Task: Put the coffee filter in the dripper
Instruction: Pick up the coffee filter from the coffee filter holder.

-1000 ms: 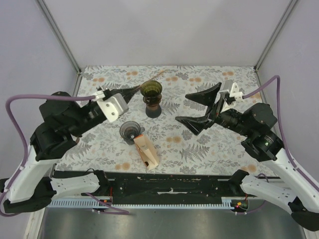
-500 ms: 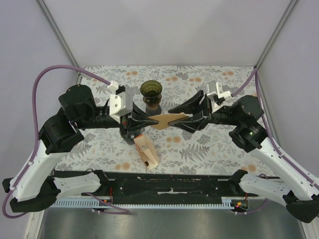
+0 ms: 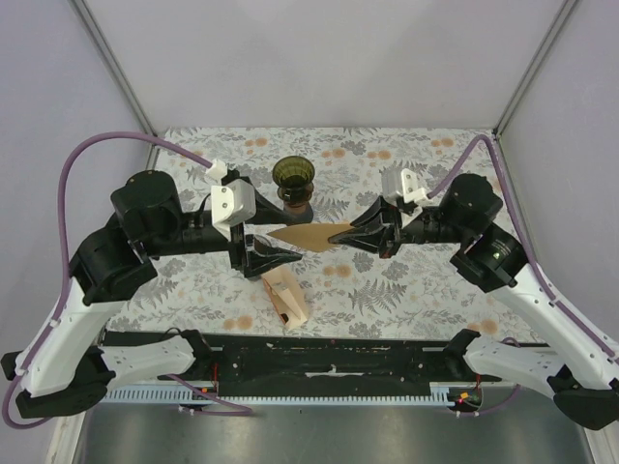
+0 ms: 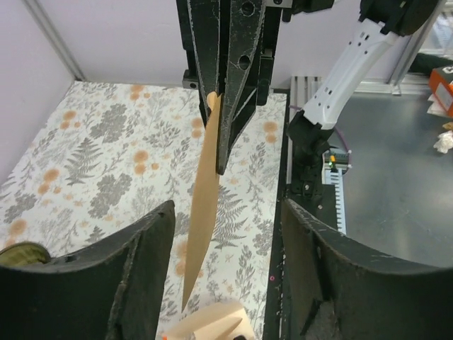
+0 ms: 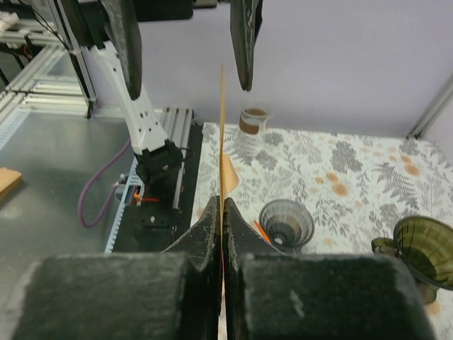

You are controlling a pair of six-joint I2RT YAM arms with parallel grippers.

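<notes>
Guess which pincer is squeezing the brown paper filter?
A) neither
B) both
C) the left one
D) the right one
D: the right pincer is shut flat on the coffee filter, while the left pincer gapes open around it.

Table (image 3: 416, 290), top covered in a floral print of grey ferns and orange blossoms; green glass dripper (image 3: 292, 175), upright on a dark base, back centre; smaller grey glass funnel (image 5: 287, 223), upright, in front of the dripper; pale wooden holder (image 3: 285, 300), near the front edge, left of centre.
</notes>
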